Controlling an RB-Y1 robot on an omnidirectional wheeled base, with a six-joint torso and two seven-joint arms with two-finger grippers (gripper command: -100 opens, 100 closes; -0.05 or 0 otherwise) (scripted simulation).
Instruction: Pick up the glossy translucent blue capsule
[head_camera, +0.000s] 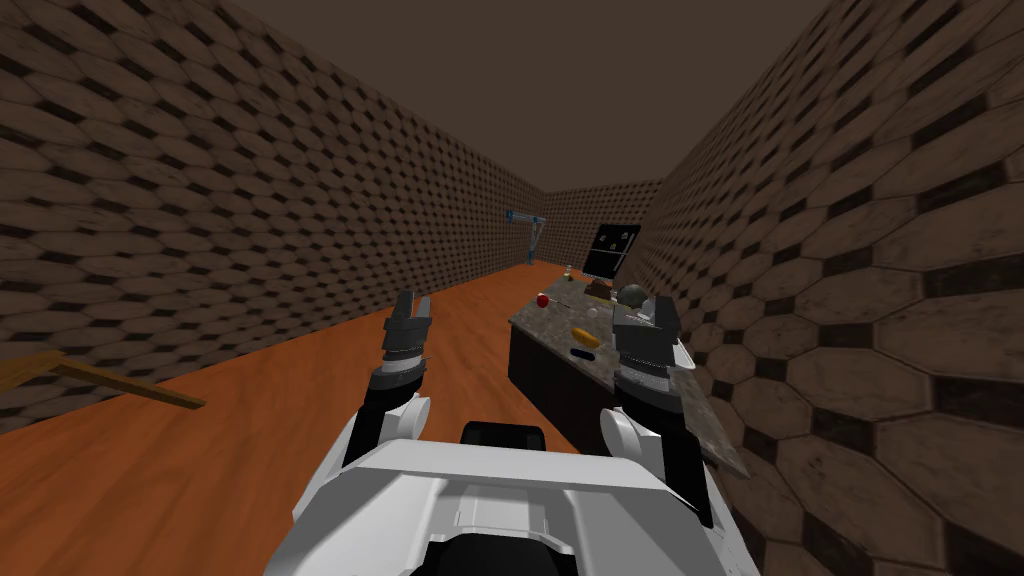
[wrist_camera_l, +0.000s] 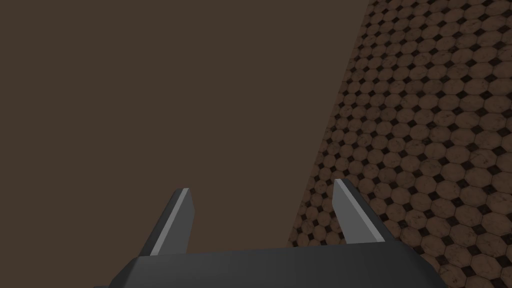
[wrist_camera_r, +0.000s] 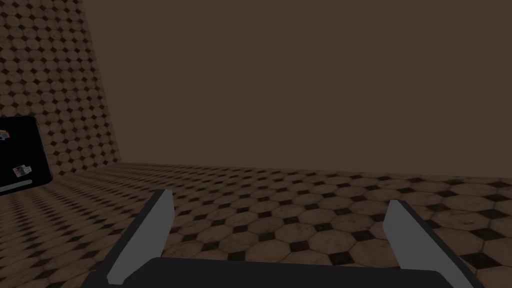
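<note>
one dark blue capsule (head_camera: 583, 353) is seen lying on the speckled table (head_camera: 540, 323), close to the table's near left edge. whether it is glossy or translucent cannot be told from here. just beyond it one orange-yellow capsule (head_camera: 583, 335) is laid, apart from it, and one red ball (head_camera: 543, 299) is set farther back. one dark screen (head_camera: 612, 250) is stood at the table's far end.

two grippers are held up in front of the chest. the right gripper (head_camera: 646, 312) is raised over the table's near part, and the blue capsule is found just to its left and below it. the left gripper (head_camera: 411, 306) is held over the orange floor, well apart from the table. the right arm is therefore judged the nearer one. the capsule's long axis appears to be laid roughly crosswise to the robot, slightly slanted along the table edge, so a grip across its short width would be called for.

in the right wrist view the right gripper (wrist_camera_r: 280, 212) is pointed at wall and ceiling with its fingers spread wide and nothing between them. in the left wrist view the left gripper (wrist_camera_l: 262, 202) is likewise spread, with nothing held.
</note>
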